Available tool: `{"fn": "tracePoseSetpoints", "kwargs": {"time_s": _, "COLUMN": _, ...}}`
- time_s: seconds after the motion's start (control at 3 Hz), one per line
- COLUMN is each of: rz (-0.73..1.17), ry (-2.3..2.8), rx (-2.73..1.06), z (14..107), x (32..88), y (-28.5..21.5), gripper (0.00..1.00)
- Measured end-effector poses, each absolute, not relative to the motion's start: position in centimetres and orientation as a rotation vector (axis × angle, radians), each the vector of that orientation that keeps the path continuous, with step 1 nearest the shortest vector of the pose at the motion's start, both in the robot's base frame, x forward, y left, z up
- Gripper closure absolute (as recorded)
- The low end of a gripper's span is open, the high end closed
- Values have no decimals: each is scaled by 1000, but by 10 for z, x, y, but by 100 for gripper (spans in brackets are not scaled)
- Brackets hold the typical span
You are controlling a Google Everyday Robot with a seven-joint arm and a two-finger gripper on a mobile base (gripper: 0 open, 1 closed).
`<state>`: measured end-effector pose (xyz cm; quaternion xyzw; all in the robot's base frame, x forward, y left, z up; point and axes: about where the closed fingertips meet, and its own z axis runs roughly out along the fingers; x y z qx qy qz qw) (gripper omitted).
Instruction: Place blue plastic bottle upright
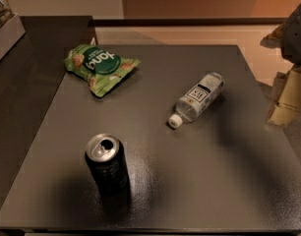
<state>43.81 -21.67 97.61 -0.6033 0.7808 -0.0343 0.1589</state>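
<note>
Blue plastic bottle (199, 98), small, clear, faintly bluish with a printed white label, lies on its side right of centre on the dark grey square table (214, 181); not yet upright.

Gripper (287, 100) sits at the right edge, well apart from the bottle; it is open, and nothing is seen in it. Green crinkled snack bag (99, 65) far left and upright black drink can (107, 165) near left are both well clear. White screw cap (175, 121) points near-left. Judgement: grasp across the labelled body, square to its long axis, and close gently since it will likely roll; pivot cap-up and set the base flat on bare table.
</note>
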Motion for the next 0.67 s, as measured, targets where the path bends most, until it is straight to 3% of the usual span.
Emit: {"fn": "tracePoseSetpoints", "kwargs": {"time_s": 0.67, "rz": -84, "ry": 2214, "rx": -1758, "z": 976, "x": 443, "y": -213, "gripper": 0}}
